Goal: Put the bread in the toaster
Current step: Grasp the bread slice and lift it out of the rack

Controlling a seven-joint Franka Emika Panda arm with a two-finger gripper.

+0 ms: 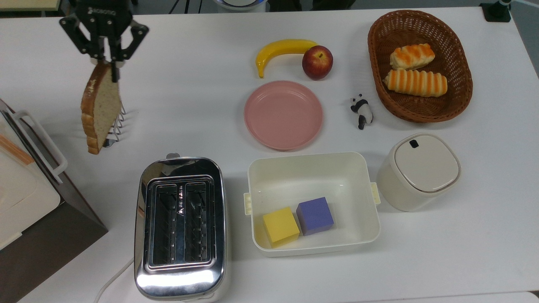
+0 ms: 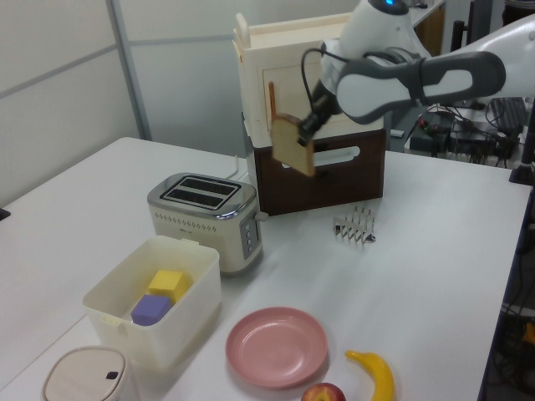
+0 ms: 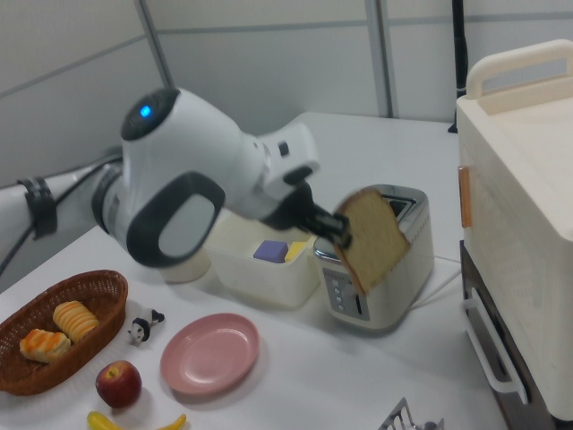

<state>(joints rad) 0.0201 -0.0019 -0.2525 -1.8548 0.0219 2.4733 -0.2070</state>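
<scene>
I see gripper [image 1: 110, 63] clamped on bread [image 1: 99, 107] top edge, slice hanging in air above rack [image 2: 354, 226]. Pickup done. Left: carry to toaster [image 1: 181, 227], align, drop into slot.

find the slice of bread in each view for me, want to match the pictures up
Top view: the bread hangs from the gripper at upper left, above the rack.
Left view: the bread is upper centre, in front of the cabinet, right of the toaster.
Right view: the bread is centre, overlapping the toaster.
Shared landmark: the chrome toaster.
</scene>
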